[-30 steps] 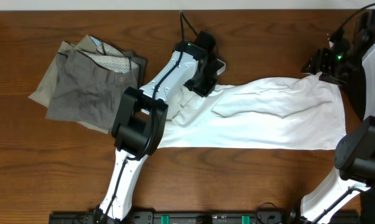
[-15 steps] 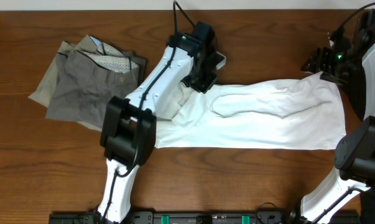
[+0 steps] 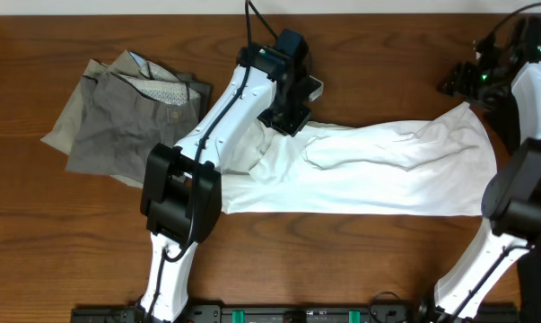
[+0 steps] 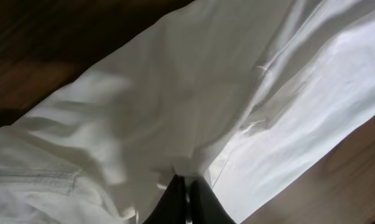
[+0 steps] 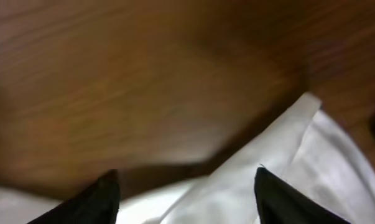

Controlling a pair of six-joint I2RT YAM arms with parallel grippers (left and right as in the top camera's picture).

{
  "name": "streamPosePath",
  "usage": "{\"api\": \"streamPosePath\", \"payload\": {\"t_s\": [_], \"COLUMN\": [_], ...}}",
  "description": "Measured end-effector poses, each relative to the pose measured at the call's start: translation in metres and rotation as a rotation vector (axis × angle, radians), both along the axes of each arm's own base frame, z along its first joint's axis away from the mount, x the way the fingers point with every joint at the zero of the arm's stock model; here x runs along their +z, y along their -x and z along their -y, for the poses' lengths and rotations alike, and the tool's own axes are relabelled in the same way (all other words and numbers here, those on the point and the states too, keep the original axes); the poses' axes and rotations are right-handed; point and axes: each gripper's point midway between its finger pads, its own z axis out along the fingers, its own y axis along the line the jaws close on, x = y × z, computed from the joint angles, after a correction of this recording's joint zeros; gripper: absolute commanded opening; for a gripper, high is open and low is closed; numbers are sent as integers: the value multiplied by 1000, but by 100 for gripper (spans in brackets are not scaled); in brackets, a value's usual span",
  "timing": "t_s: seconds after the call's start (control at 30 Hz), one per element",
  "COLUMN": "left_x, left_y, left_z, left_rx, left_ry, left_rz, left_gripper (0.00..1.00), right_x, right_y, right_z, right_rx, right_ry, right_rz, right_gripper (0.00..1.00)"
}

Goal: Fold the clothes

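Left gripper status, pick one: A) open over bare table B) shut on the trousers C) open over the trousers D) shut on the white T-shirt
D: in the left wrist view the left gripper is pinched shut on a fold of the white T-shirt. The trousers lie apart, off to one side.

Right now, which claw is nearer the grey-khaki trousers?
Left. Left claw pinches the white cotton T-shirt at the end nearer the trousers; right claw hovers open over its far corner.
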Motion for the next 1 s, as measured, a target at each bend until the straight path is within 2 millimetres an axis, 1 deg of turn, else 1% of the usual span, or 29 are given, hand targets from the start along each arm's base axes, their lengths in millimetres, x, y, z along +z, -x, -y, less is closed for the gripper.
{"api": "streamPosePath", "payload": {"t_s": [0.17,0.27,0.37,0.53,0.63,0.7,0.73,0.77,0.83,0.93,1.0], "left_x": [1,2,2,2,3,3,3,3,3,3,2], "left_y": [-1,-2,-2,-5,-7,-8,-8,-8,-8,-8,-9], "left_z": [1,1,1,3,4,4,4,4,4,3,2], "left_rx": [0,0,0,0,0,0,0,0,0,2,3], "left_ry": [3,6,7,13,17,19,19,19,19,13,6], "left_rz": [6,12,12,25,31,35,35,35,36,39,43], "left_gripper": [6,6,6,6,6,6,6,6,6,6,6], "right_x": [-36,-48,-51,-52,-52,-54,-55,-57,-61,-65,-64], "right_y": [-13,-19,-22,-21,-21,-20,-20,-19,-16,-9,-6], "right_z": [25,37,47,53,53,52,52,50,47,44,45], "right_rx": [-42,-62,-78,-89,-90,-88,-85,-85,-85,-89,-94], "right_ry": [13,21,30,40,41,39,35,27,10,-10,-19], "right_rz": [8,23,38,38,36,34,32,26,8,-23,-34], "right_gripper": [66,68,68,67,63,49,39,24,1,1,1]}}
